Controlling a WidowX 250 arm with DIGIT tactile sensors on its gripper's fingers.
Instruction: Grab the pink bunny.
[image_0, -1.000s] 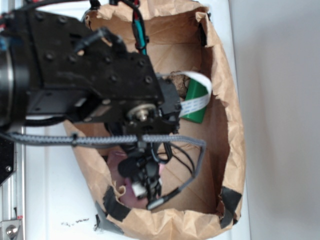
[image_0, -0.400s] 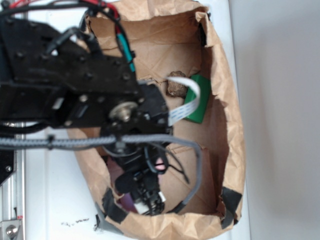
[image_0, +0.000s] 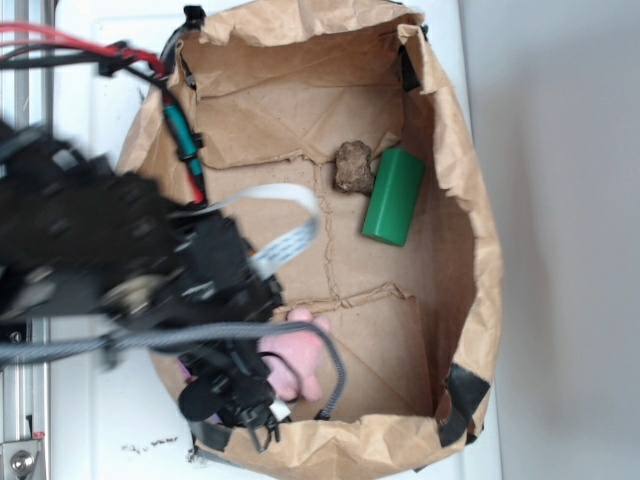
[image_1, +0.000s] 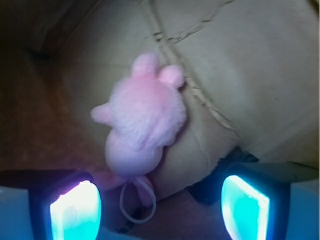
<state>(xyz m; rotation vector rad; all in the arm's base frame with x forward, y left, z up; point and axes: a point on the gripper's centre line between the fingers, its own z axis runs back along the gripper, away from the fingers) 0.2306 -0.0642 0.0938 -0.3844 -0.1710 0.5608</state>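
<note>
Pale pink fuzzy pink bunny (image_1: 142, 117) (image_0: 292, 362), with white loop (image_1: 136, 202) at its base. Plain brown paper bag (image_0: 470, 260), patched with black tape (image_0: 458, 400). Solid green cylinder (image_0: 392, 196) beside mottled brown lump (image_0: 352, 167). Black gripper (image_1: 160, 205), fingers (image_1: 76, 210) glowing cyan. Red cable (image_0: 60, 40), grey braided cable (image_0: 120, 340), white ribbon cable (image_0: 285, 225).

The arm (image_0: 120, 270) has swung left and toward the near-left corner of the bag (image_0: 460, 190), so it no longer covers the middle. The rock (image_0: 352, 166) and the green cylinder (image_0: 393, 196) now show in full. The bunny (image_0: 292, 358), mostly hidden before, lies exposed beside the claw (image_0: 250, 405). The white ribbon cable (image_0: 280, 215) has moved left with the arm.
</note>
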